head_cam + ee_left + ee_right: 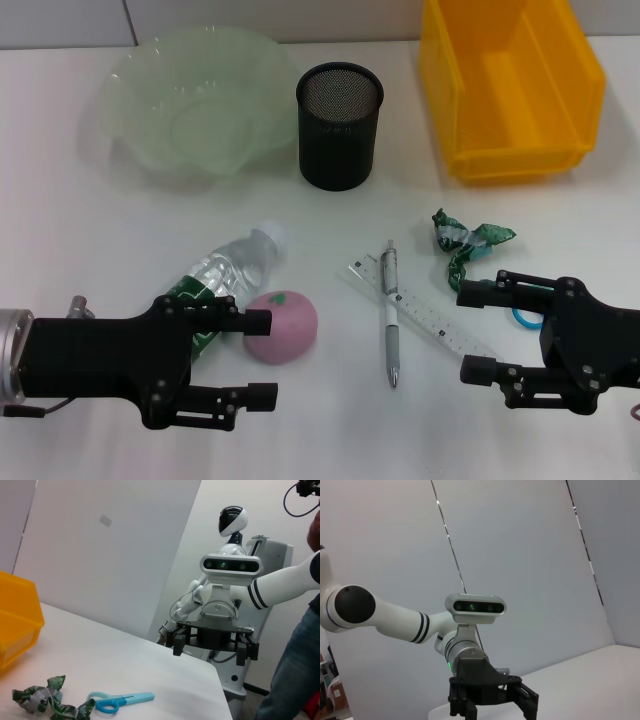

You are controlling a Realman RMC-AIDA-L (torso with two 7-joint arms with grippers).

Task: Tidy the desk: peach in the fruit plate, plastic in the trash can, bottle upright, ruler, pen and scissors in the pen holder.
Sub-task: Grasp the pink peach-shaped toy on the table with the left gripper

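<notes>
Nothing tidied yet: left gripper (262, 360), jaws spread, is probably lining up on the peach (281, 326) (lower centre); right gripper (475, 333) is idling, also spread.

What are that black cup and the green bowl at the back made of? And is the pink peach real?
The cup looks like black metal mesh: a fine grid shows on its wall and bottom. The bowl seems to be pale green frosted glass or plastic, translucent with a wavy rim. The peach has a dull, even pink skin, so probably a foam or plastic model, though I can't be sure.
</notes>
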